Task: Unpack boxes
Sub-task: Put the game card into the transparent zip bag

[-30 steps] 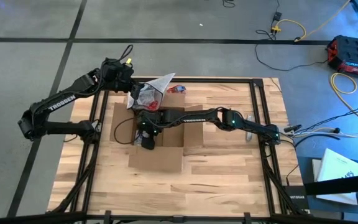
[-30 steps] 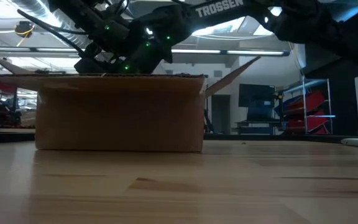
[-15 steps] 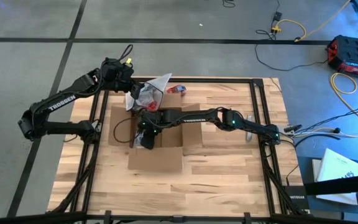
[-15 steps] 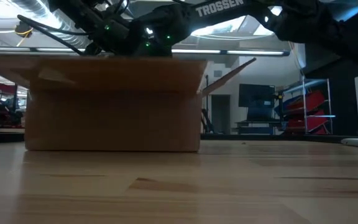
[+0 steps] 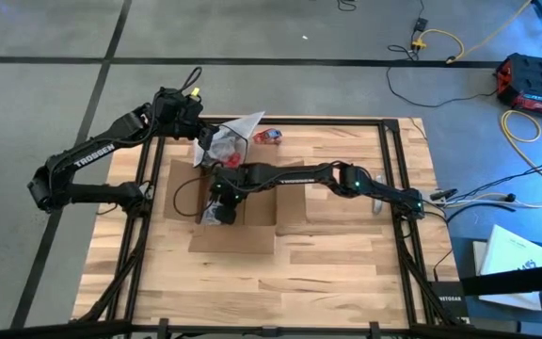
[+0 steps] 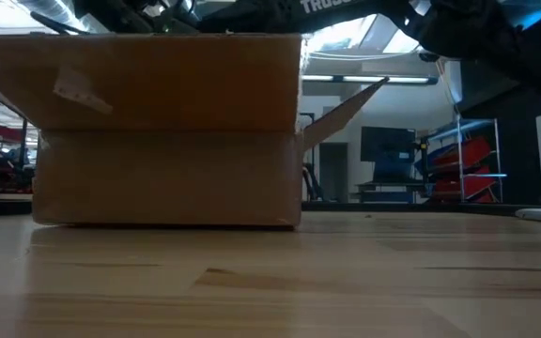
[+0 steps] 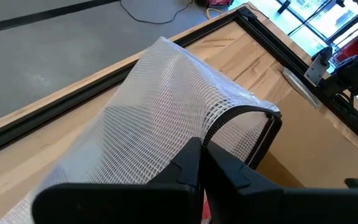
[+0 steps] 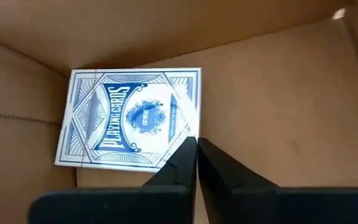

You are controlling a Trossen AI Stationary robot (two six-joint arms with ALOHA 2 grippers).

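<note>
My right gripper (image 8: 196,144) inside cardboard box (image 5: 243,202), fingers just snapped together, nothing between them. Blue playing-card deck (image 8: 129,118) flat on box floor just ahead of tips, not gripped; pinch missed, needs another try. Box has slid nearer table-height camera. Farther off, beyond box, my left gripper (image 7: 201,163) clamped on clear mesh bag (image 7: 160,106).

"PLAYING CARDS" printed on blue card pack (image 8: 130,118) lying inside cardboard box (image 8: 278,93); "TROSSEN" lettered on left arm (image 5: 94,155).
</note>
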